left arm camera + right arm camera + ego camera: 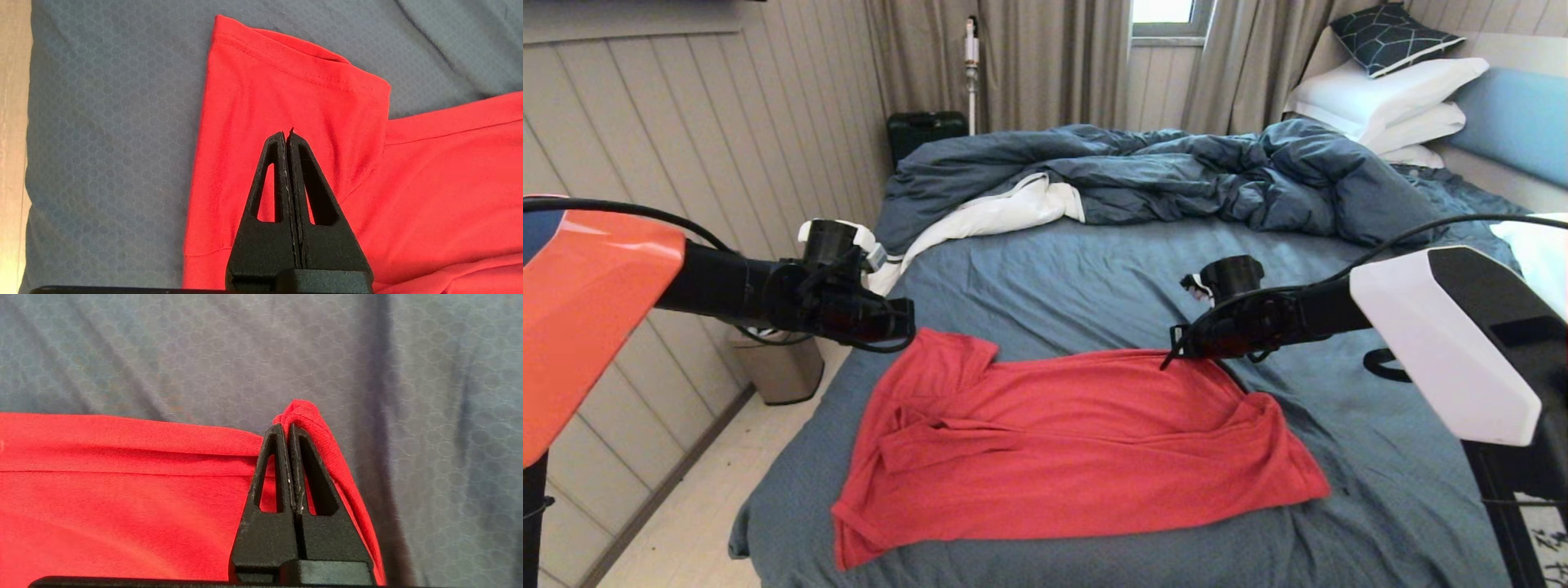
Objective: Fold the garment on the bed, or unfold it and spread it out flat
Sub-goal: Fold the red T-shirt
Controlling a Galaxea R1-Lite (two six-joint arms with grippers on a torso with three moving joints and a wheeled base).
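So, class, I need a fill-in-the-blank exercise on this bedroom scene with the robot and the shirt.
1. The T-shirt lying on the bed is coloured ____.
2. The right gripper is shut on the shirt's ____ edge.
3. The left gripper is shut above a ____ of the shirt.
4. The rumpled duvet has a ____ lining.

Missing words: red; far; sleeve; white

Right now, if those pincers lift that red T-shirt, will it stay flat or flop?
It will probably flop: the red T-shirt already lies creased and folded over itself on the bed. It looks thin and light. At the right pincer, shut on its edge, the fabric bunches, so it should sag between grip points.
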